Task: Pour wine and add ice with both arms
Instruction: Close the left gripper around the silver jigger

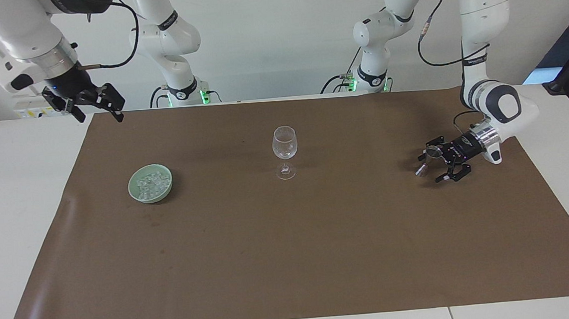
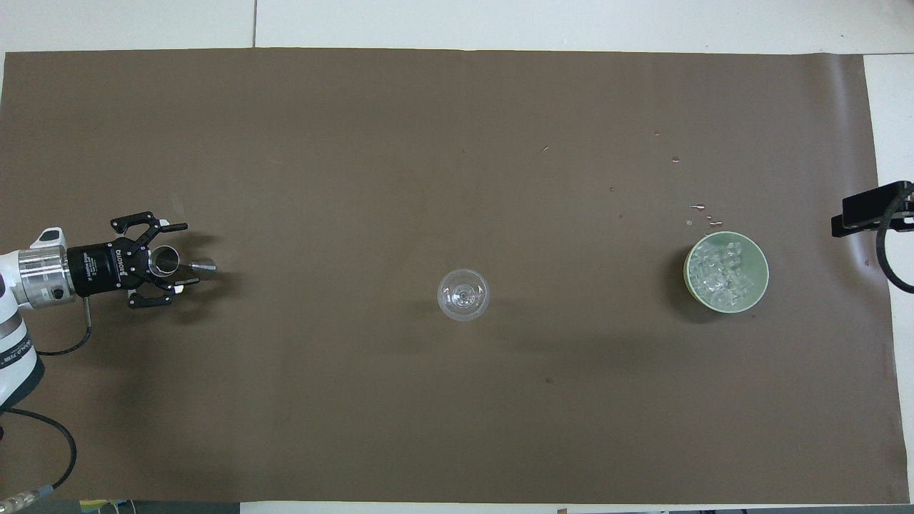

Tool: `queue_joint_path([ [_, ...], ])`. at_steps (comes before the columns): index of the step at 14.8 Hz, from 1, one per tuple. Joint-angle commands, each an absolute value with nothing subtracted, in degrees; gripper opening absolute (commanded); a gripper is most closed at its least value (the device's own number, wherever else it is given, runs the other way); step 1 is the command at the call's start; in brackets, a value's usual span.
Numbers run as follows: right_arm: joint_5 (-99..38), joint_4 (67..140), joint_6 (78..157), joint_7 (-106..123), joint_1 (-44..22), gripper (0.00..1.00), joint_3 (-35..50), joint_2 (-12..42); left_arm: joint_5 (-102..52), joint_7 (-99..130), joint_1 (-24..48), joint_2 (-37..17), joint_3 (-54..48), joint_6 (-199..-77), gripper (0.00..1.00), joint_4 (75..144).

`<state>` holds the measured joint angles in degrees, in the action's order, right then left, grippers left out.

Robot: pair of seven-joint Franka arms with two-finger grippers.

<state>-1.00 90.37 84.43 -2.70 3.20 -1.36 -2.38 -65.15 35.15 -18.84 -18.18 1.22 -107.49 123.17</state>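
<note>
A small steel jigger stands on the brown mat toward the left arm's end; it also shows in the overhead view. My left gripper is low and lying sideways, open, with its fingers on either side of the jigger's upper cup. A clear wine glass stands upright mid-mat. Ice fills a pale green bowl toward the right arm's end. My right gripper waits open, raised near the middle of the mat's edge at that end.
The brown mat covers most of the white table. A few water drops lie on the mat just farther from the robots than the bowl. Part of the right arm's black hand shows at the overhead view's edge.
</note>
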Motion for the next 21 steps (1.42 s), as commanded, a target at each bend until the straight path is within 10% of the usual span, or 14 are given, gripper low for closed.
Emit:
queue_joint_path([
  [1, -1.4, 90.8, 84.4, -1.9, 3.6, 1.0, -1.3, -2.6, -66.4, 34.7, -19.2, -15.6, 1.5, -109.1, 1.0, 126.7],
  [21, -1.4, 90.8, 84.3, -1.9, 3.6, 1.0, -1.3, -2.6, -67.7, 34.0, -21.1, -14.1, 1.5, -105.4, 0.87, 129.0],
])
